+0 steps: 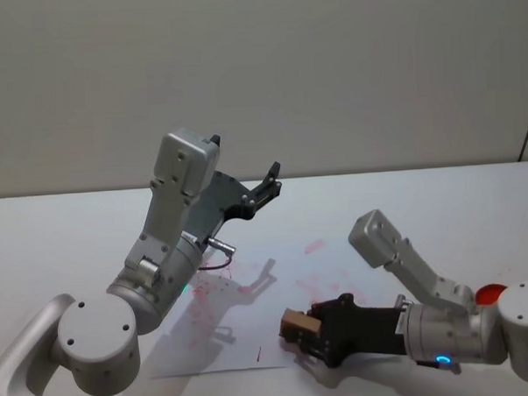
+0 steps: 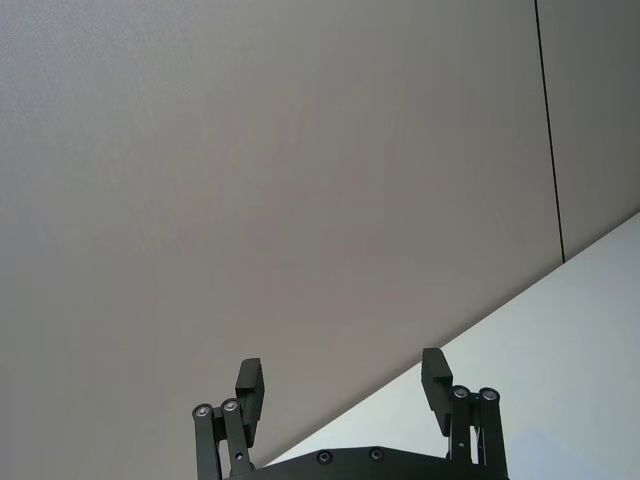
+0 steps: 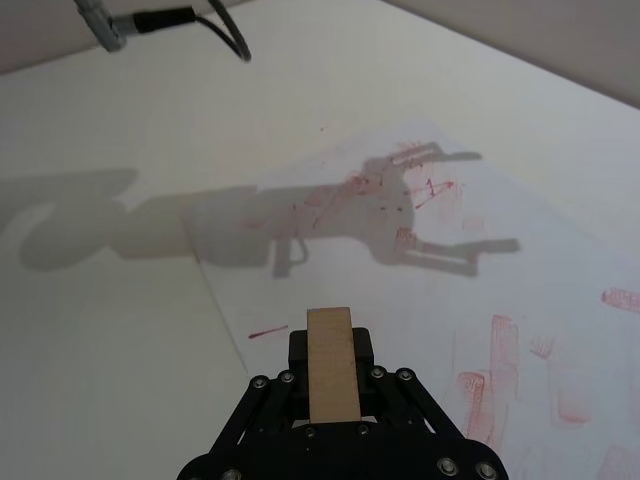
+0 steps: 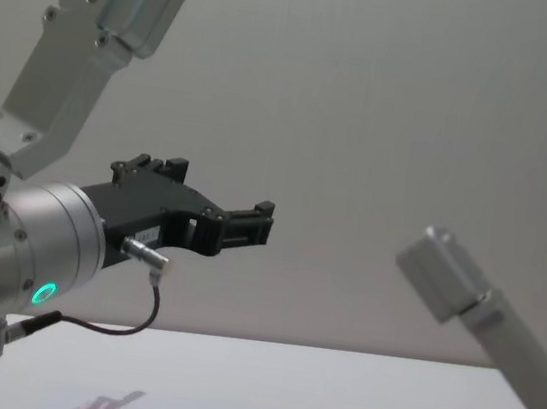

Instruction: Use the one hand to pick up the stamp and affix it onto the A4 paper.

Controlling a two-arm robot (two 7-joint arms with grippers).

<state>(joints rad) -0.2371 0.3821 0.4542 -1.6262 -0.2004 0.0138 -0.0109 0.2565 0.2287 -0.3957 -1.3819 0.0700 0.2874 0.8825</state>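
Stamp (image 3: pixel 330 375): pale bare wood, looked smooth and matt.
A4 paper (image 3: pixel 400 300): thin white sheet, matt, carried smears of dry red ink.
Worktop (image 3: pixel 110 330): white, smooth, showed a low sheen.
Right gripper (image 1: pixel 299 331): matt black casing with bright metal screw heads; wrist was satin silver-white.
Left gripper (image 2: pixel 340 385): same matt black finish.
Cable (image 4: pixel 131 325): thin, dark, ended in a glossy metal plug.
Wall (image 2: pixel 250 180): grey, matt, finely textured.
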